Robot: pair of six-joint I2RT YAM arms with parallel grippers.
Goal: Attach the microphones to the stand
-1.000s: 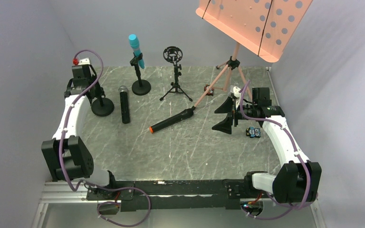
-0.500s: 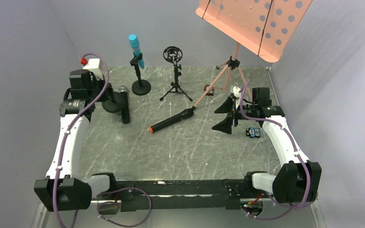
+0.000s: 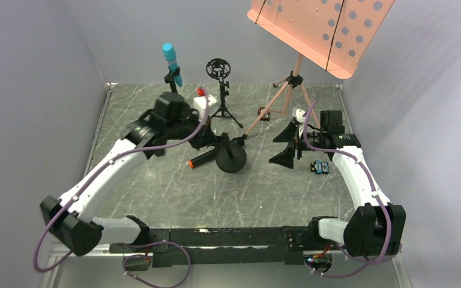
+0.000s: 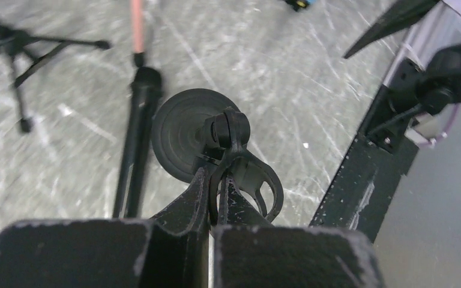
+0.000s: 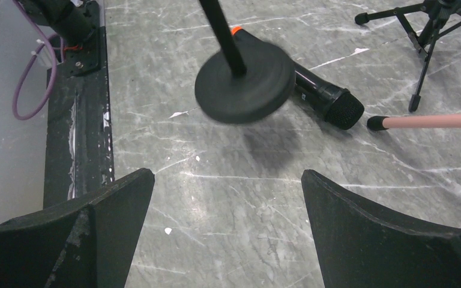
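Top view: the cyan mic (image 3: 171,60) sits clipped at the rear. The left pincer (image 3: 212,139) holds a round-base stand (image 3: 231,159) above the table (image 3: 156,186), and the right pincer (image 3: 288,144) hangs released.
Left wrist: jaws clenched on the stand's clip, with the orange-ended mic (image 4: 133,150) lying alongside.
Right wrist: the base hangs over that mic.
I judge one mic done and more left.

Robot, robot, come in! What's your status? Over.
Left pincer shut on round-base stand. Right pincer open, empty. Stand base tilted over black mic with orange end. Pink tripod leg close beside.
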